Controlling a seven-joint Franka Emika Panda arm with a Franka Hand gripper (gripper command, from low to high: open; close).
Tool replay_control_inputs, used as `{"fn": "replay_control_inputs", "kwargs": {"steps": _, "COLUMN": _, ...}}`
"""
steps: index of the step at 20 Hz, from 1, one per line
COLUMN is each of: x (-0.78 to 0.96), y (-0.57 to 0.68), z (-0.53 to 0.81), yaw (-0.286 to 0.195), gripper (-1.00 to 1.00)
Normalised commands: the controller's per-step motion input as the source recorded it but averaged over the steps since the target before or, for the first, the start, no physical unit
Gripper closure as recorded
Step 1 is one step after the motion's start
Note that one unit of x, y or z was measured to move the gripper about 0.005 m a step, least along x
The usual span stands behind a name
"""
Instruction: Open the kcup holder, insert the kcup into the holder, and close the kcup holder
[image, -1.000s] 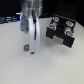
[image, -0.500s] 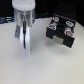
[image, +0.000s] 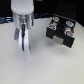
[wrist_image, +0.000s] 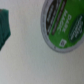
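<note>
**Arm low over the white table, pod beneath the wrist camera, drawer box off to the side**

The white Franka arm with its silver collar and pale gripper (image: 23, 44) hangs low over the white tabletop (image: 45, 70), on the exterior view's left. In that view the fingers blur into one pale shape with a faint blue tinge, so I cannot tell whether the claw is open, closed or holding anything.

The kcup holder (image: 61, 32), a black boxy drawer unit with a pale rectangular handle on its front, sits on the table toward the exterior view's right, well apart from the gripper. Its drawer looks pulled open, with pods inside, though the picture is too soft to be certain.

The wrist view shows the kcup (wrist_image: 64, 24), a small round pod seen from above: green lid with blurred pale lettering and a whitish rim, lying on the white surface. A dark green shape (wrist_image: 5, 27) at the frame's edge is too blurred to identify. Only a small green patch of the kcup is visible in the exterior view, beside the gripper fingers.
</note>
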Motion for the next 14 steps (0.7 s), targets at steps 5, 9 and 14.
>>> {"fn": "replay_control_inputs", "kwargs": {"steps": 5, "x": -0.19, "y": -0.03, "z": -0.05, "yaw": -0.054, "gripper": -1.00}}
{"fn": "replay_control_inputs", "kwargs": {"steps": 9, "x": -0.12, "y": -0.05, "z": -0.16, "yaw": -0.103, "gripper": -1.00}}
{"fn": "replay_control_inputs", "kwargs": {"steps": 14, "x": -0.07, "y": -0.05, "z": -0.23, "yaw": -0.074, "gripper": -1.00}}
